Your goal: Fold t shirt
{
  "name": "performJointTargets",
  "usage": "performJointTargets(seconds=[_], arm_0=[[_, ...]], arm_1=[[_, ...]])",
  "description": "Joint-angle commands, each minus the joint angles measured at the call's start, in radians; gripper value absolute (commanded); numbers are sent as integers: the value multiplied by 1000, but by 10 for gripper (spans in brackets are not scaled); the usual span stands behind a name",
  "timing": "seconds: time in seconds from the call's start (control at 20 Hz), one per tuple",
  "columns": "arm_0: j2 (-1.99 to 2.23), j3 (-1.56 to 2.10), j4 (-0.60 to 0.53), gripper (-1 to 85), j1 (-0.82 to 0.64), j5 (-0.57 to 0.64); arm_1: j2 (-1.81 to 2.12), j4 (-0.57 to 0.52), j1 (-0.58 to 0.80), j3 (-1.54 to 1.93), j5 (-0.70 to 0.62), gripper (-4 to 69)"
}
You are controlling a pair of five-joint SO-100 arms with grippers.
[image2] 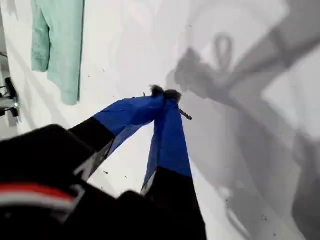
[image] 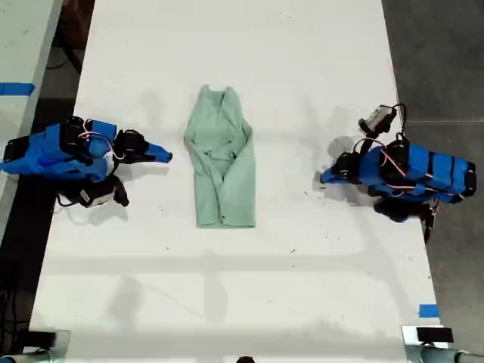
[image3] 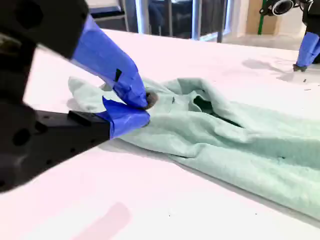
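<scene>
The pale mint-green t shirt (image: 223,174) lies in the middle of the white table (image: 302,60), folded into a narrow wrinkled strip with its collar toward the far edge. My first gripper (image: 324,179) rests at the exterior view's right, well apart from the shirt, jaws shut and empty. In its wrist view the gripper (image2: 165,94) is over bare table, and the t shirt (image2: 60,40) shows far off. My second gripper (image: 168,156) sits at the exterior view's left, a short gap from the shirt's edge. In its wrist view the gripper (image3: 145,102) is shut just before the t shirt (image3: 240,140), holding nothing.
Blue tape (image: 428,310) marks the table's near corner at the exterior view's right. A second pale surface with blue tape (image: 15,88) stands beyond the table at the exterior view's left. Dark floor (image: 439,60) borders the exterior view's right. Cables hang from both arms.
</scene>
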Motion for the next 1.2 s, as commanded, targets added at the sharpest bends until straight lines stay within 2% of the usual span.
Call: performJointTargets(seconds=[0.0, 0.2, 0.5, 0.65, 0.7, 0.8, 0.85, 0.9, 0.95, 1.1, 1.15], arm_0=[[12, -15, 28, -1, -2, -8], [12, -14, 28, -1, -3, -8], [12, -14, 29, -1, 23, -11], [-43, -48, 2, -1, 61, -133], [-167, -100, -71, -2, 92, -150], [-703, -353, -206, 1, 170, -183], [-969, -545, -209, 57, 227, -206], [-1193, -742, -152, 112, 261, -238], [-1344, -908, -98, 132, 281, -249], [-1491, -1112, -44, 141, 319, -259], [-1502, -1118, -43, 141, 328, -270]], arm_1=[[12, -77, 2, 20, -129, -16], [12, -77, 9, 21, -103, -16], [12, -61, -44, 14, 71, -16], [-12, -61, -78, -46, 71, -15], [-66, -74, -97, -97, 81, -15], [-319, -132, -133, -259, 91, -16], [-502, -155, -166, -387, 94, -17], [-696, -153, -199, -545, 91, 12], [-890, -138, -230, -706, 77, 72], [-1351, -52, -304, -1144, 38, 142], [-1453, -54, -313, -1243, 14, 151]])
